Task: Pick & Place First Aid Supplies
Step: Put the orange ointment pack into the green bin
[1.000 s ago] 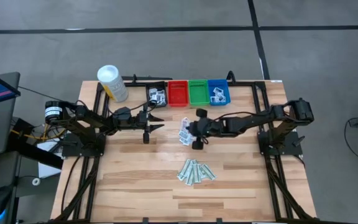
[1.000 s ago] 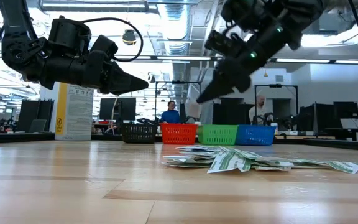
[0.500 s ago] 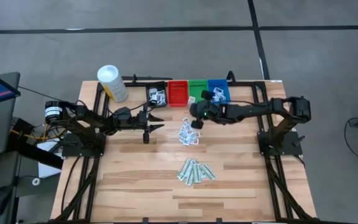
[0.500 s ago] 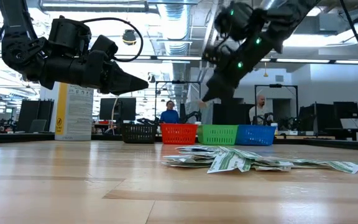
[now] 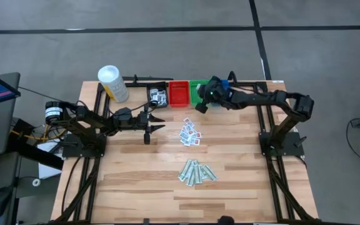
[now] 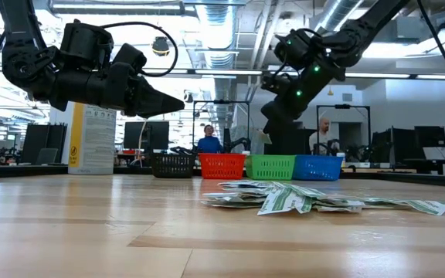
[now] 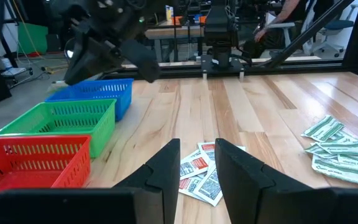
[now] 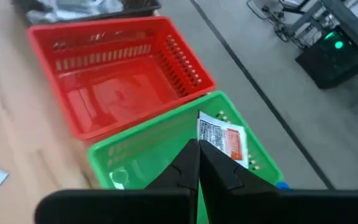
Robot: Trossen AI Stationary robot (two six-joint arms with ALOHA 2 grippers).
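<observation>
We see right end effector [image 8: 199, 148] clenched on white packet with red print [image 8: 222, 137], hovering over green bin [image 8: 143, 155] beside red bin [image 8: 107, 81]. Left end effector [image 7: 196, 163] parted, empty, above table [image 5: 136, 169]. More packets [image 5: 190, 134] mid-table.

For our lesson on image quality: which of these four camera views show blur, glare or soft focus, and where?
Low view: bright ceiling lights wash out the background, leaving both arms dark silhouettes; the near table is soft. Right wrist view: the red bin and green bin are smeared, though the packet in the right gripper reads fairly clearly. Left wrist view: the near fingers are soft. High view: evenly lit.
</observation>
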